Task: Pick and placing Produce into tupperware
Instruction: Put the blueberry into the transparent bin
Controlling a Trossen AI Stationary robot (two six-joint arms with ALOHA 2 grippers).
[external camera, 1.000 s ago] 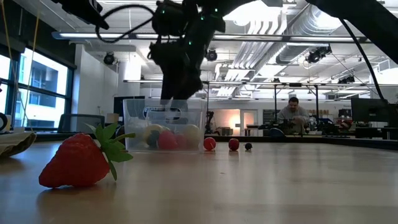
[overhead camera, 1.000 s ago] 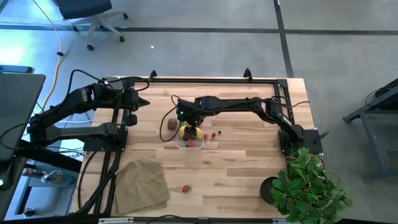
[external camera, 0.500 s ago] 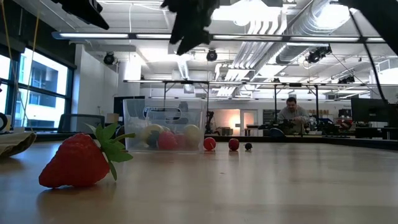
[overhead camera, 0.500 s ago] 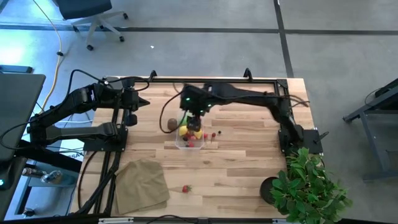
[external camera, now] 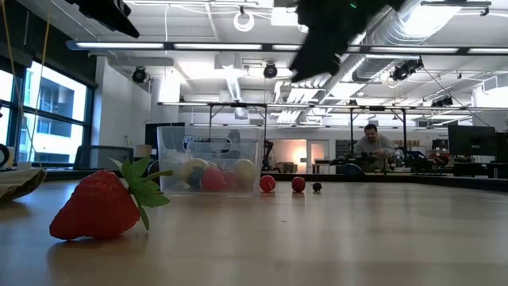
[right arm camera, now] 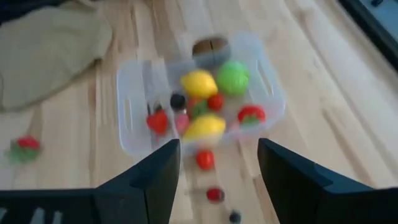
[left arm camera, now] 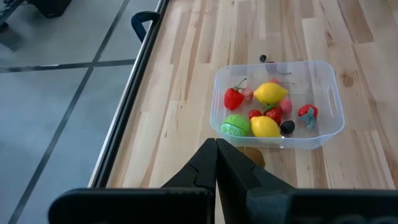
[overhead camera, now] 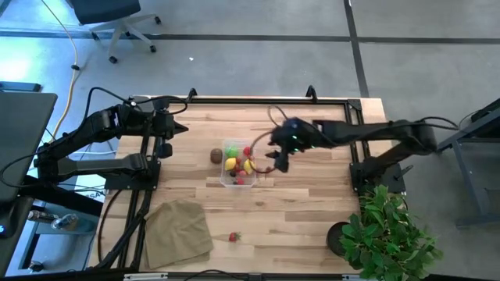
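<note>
Right gripper (overhead camera: 279, 161): raised above the table just right of the tub, fingers (right arm camera: 158, 174) spread, empty.
Left gripper (left arm camera: 216, 158): parked at the table's left edge, fingers pressed together.
Tupperware (overhead camera: 224, 179): mid-table, holding two lemons (left arm camera: 270, 93), a green ball (left arm camera: 236, 124) and red berries.
Kiwi (overhead camera: 215, 156): just beside the tub's left.
Strawberry (overhead camera: 233, 236): well apart, near the cloth (overhead camera: 178, 230).

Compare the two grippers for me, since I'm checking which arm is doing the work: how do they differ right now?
The right gripper hangs over the table just beside the tupperware, while the left gripper waits back near the table's left edge. The right gripper's fingers stand apart; the left gripper's fingers are pressed together. Both are dark two-finger grippers, and neither holds any produce.
</note>
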